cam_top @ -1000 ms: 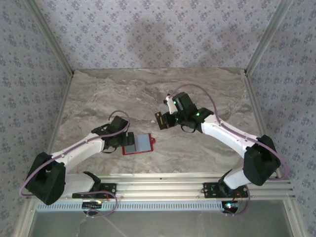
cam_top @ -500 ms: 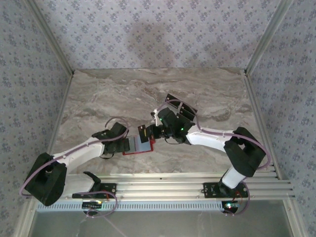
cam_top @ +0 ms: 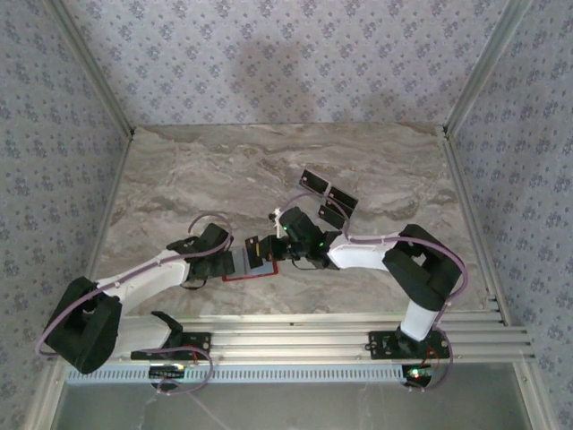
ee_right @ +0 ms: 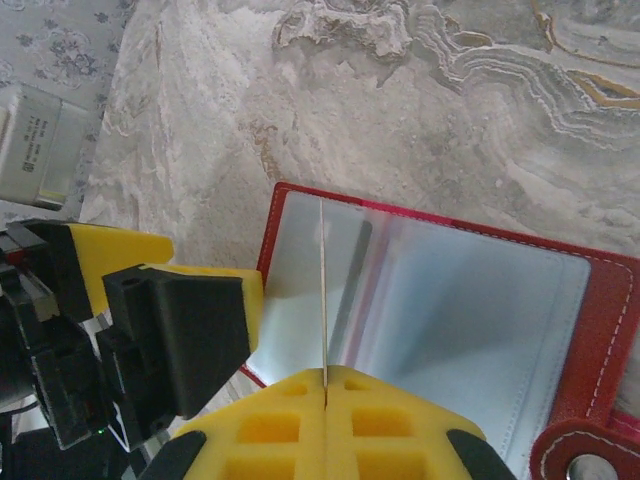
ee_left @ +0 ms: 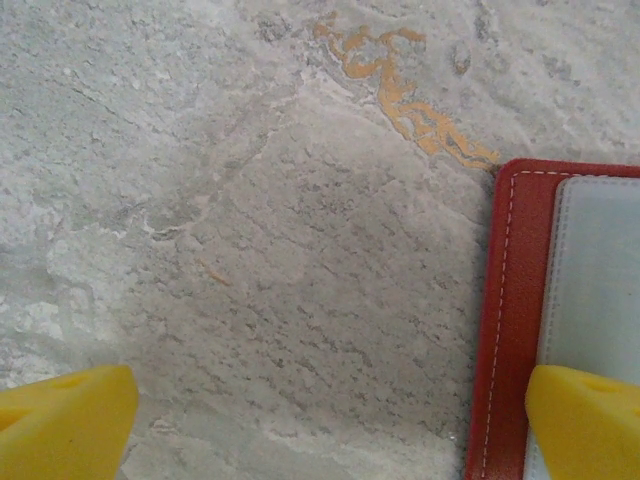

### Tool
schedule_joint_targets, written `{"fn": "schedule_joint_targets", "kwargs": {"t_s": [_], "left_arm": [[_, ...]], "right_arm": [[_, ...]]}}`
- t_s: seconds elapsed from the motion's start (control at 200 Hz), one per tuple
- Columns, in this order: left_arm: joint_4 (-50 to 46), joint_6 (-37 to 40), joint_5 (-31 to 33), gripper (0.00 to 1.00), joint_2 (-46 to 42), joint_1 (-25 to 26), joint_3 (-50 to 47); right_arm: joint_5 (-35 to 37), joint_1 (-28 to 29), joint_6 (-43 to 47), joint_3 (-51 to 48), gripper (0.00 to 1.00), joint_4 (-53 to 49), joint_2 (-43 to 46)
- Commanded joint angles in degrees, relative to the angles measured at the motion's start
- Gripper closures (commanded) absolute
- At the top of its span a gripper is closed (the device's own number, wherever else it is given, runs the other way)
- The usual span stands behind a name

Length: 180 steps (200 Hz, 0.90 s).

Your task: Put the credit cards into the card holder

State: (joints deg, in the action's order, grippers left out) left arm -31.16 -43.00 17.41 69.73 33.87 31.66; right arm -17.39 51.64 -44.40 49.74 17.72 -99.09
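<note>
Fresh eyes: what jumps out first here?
The open red card holder sits front-centre on the marble table, clear pocket up. The right gripper is shut on a card, held edge-on over that pocket, while the left gripper stands open at the holder's edge. A few dark cards lie behind the right arm.

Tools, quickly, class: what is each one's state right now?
Left tool: open, holding nothing.
Right tool: shut on a credit card.
</note>
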Motion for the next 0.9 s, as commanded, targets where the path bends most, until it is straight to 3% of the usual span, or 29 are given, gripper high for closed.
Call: {"fn": "schedule_joint_targets", "kwargs": {"t_s": [0.0, 0.894], "left_arm": [[-0.7, -0.86, 1.22, 0.0, -0.65, 0.37, -0.46], [-1.62, -1.57, 2.1, 0.0, -0.48, 0.94, -0.28]], "right_arm": [[0.24, 0.48, -1.55, -0.93, 1.0, 4.39, -0.94], [1.12, 1.27, -5.76, -3.64, 1.0, 10.91, -4.57]]}}
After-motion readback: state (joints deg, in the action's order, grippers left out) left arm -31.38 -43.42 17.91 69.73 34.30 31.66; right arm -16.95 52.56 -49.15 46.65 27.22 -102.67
